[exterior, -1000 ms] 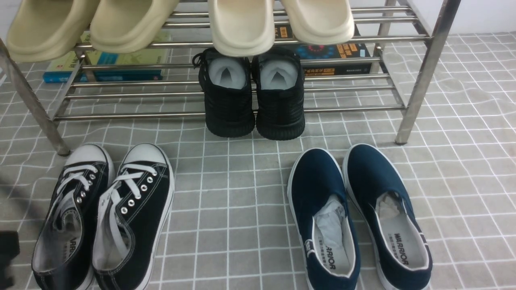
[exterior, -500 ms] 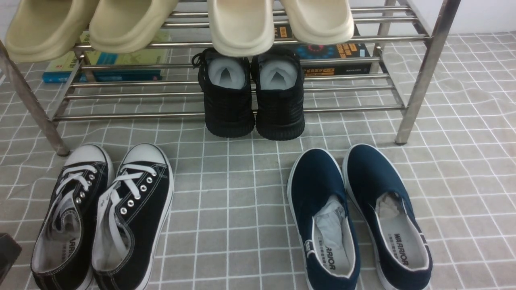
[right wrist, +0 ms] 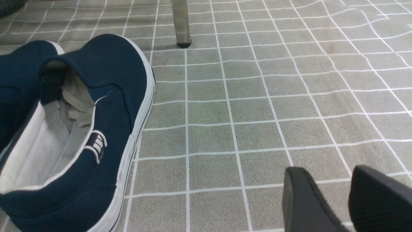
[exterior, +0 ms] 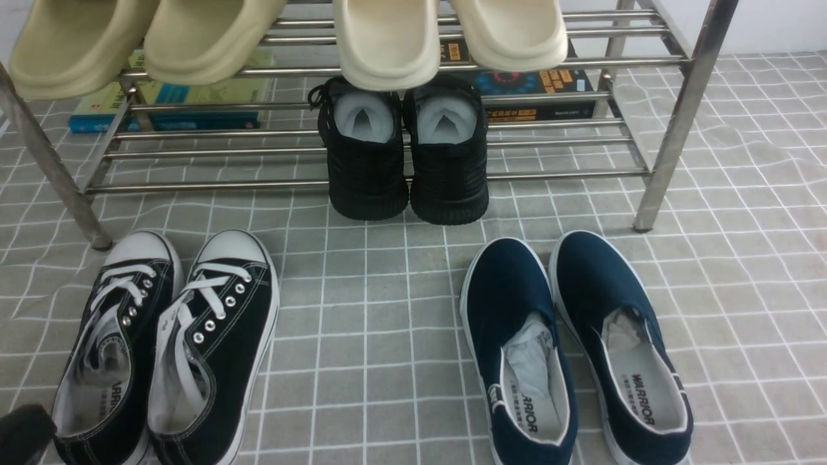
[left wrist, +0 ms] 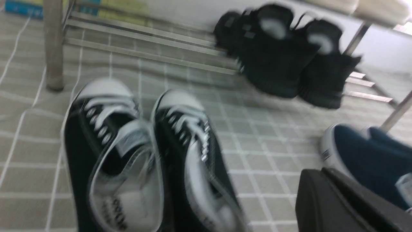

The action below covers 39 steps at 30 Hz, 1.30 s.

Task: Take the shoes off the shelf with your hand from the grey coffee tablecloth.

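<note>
Both shoes (exterior: 161,349) rest on the cloth (exterior: 387,323); right claw (right wrist: 347,199) slightly parted, empty; left claw (exterior: 22,433) unreadable

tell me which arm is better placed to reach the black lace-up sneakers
Left. The left gripper sits right beside the black lace-up sneakers, while the right gripper hovers over bare cloth beyond the navy slip-ons.

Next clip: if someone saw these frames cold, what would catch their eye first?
Probably the two pairs of shoes on the grey checked cloth: black lace-up sneakers with white toe caps at front left, and navy slip-ons at front right. Behind them stands a steel shoe rack, with all-black sneakers poking off its lower tier and cream slippers on top.
</note>
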Each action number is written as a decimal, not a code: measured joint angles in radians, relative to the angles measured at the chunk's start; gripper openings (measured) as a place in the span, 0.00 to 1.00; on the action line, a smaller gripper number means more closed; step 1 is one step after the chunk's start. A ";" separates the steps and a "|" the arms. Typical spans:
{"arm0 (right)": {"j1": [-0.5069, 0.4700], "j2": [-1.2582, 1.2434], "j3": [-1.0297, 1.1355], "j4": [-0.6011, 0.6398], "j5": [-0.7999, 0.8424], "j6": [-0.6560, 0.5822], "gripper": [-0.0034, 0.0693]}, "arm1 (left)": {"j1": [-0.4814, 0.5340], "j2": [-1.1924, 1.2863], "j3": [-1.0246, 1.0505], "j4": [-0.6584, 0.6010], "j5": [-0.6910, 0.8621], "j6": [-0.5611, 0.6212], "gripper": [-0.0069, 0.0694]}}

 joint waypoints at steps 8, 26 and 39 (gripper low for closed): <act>0.000 0.000 0.000 0.000 0.000 0.000 0.38 | 0.269 0.000 0.125 -0.155 -0.098 0.331 0.13; 0.000 0.000 0.000 0.000 0.000 0.000 0.38 | 0.400 0.000 0.225 -0.132 -0.119 0.358 0.15; 0.000 0.000 0.000 0.000 0.000 0.000 0.38 | 0.400 0.000 0.225 -0.132 -0.119 0.358 0.16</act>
